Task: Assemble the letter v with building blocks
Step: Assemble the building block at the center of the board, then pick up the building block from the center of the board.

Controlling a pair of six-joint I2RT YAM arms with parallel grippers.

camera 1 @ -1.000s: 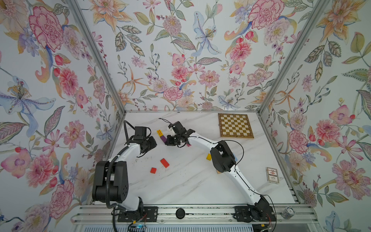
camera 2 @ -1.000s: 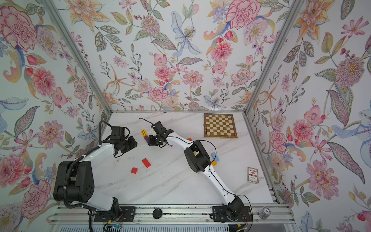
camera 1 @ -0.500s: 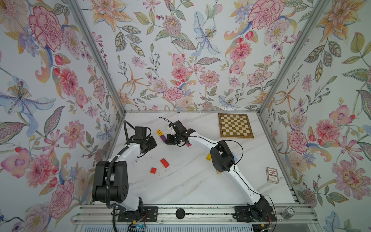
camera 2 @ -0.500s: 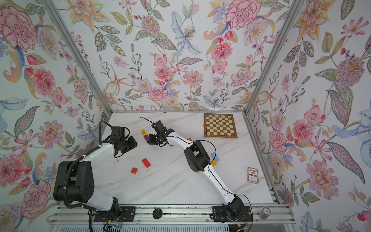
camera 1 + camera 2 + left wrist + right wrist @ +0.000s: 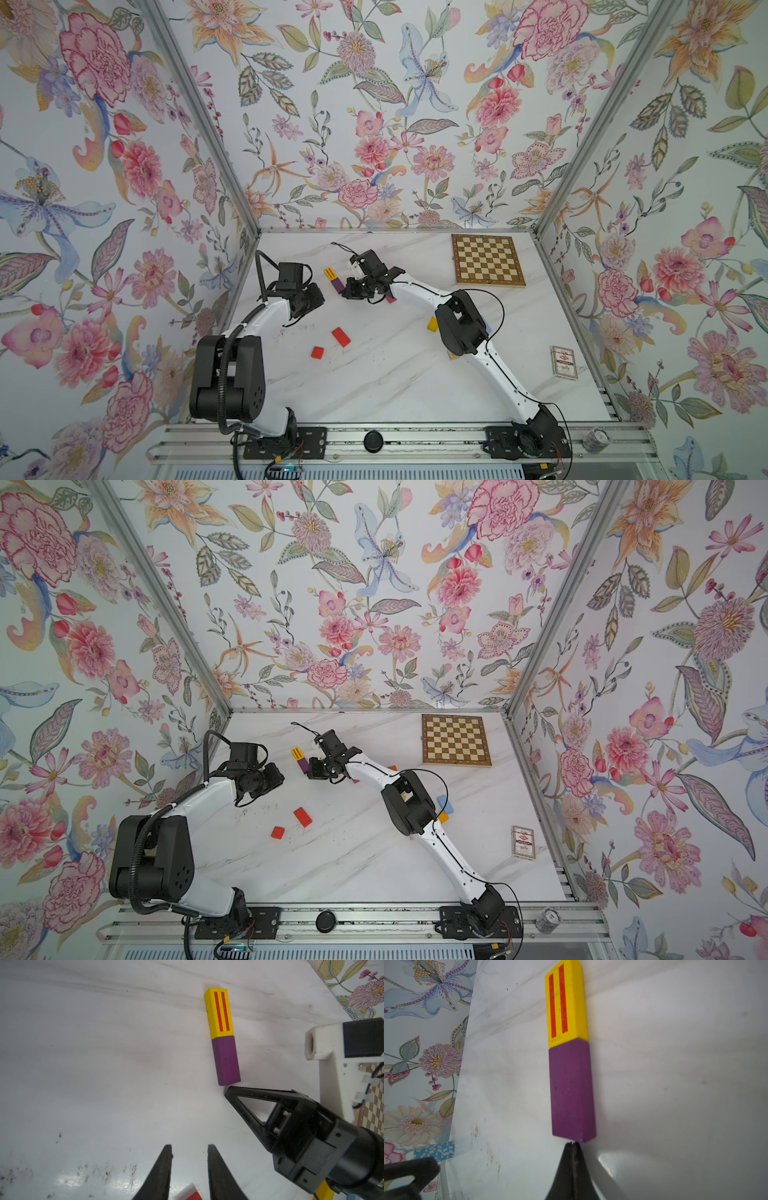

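- In both top views, your started row lies toward the back left of the table [image 5: 395,386]. The striped yellow block [image 5: 330,274] and the purple block [image 5: 337,286] touch end to end.
- In those same views, the right gripper [image 5: 345,291] sits low at the purple block's free end. The left gripper [image 5: 318,299] hangs just beside the row, on its left, and holds nothing.
- A red block [image 5: 340,336] and a red cube [image 5: 318,352] lie loose nearer the front, apart from each other.
- A plain yellow block [image 5: 432,324] peeks out beside the right arm's elbow, and a top view shows a light blue block [image 5: 444,804] there too.
- The chessboard [image 5: 487,260] is at the back right and the card box [image 5: 564,362] by the right edge, both well away from the row.
- In your left wrist view, the left gripper's fingers [image 5: 169,1159] stand a narrow gap apart with the edge of a red block showing on the table below, between them. Ahead, the right gripper's tip comes right up to the corner of the purple block [image 5: 226,1059].
- In your right wrist view, the right gripper's fingers [image 5: 566,1167] are pressed together with nothing between them. Their tip meets the purple block's near end, and the striped yellow block [image 5: 566,1005] lies beyond it in one straight line.
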